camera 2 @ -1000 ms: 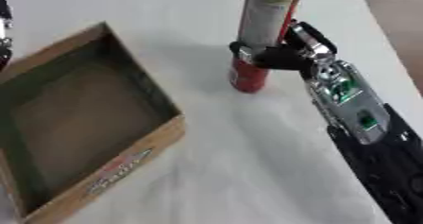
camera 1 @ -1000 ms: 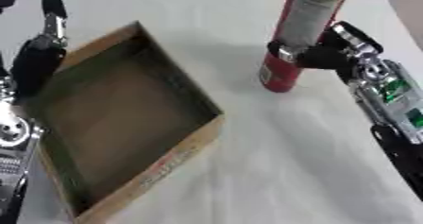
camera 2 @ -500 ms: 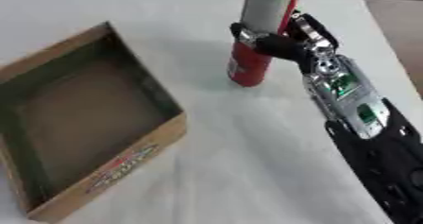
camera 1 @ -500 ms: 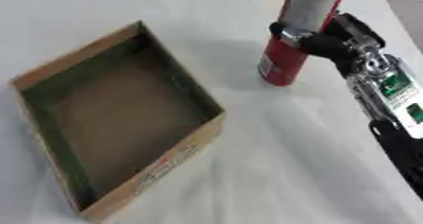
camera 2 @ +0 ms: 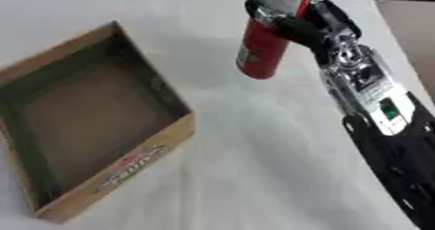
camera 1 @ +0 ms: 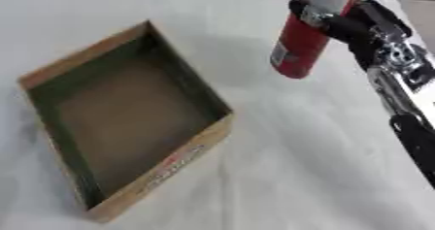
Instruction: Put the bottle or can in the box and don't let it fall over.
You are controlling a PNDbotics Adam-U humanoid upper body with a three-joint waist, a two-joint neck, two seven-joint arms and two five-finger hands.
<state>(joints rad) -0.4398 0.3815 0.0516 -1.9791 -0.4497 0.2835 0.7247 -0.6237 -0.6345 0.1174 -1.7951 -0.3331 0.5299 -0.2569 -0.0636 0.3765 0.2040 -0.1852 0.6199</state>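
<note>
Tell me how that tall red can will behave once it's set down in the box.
The red can is tall and narrow, so it probably tips easily. Its round body would likely roll if it fell. The right hand grips it low, so its top may swing.

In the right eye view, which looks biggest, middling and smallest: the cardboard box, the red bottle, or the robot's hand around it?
1. Cardboard box: clearly largest.
2. Right hand: middling, larger than the bottle's visible part.
3. Red bottle: smallest, as its top is cut off by the picture edge, so only part counts.
</note>
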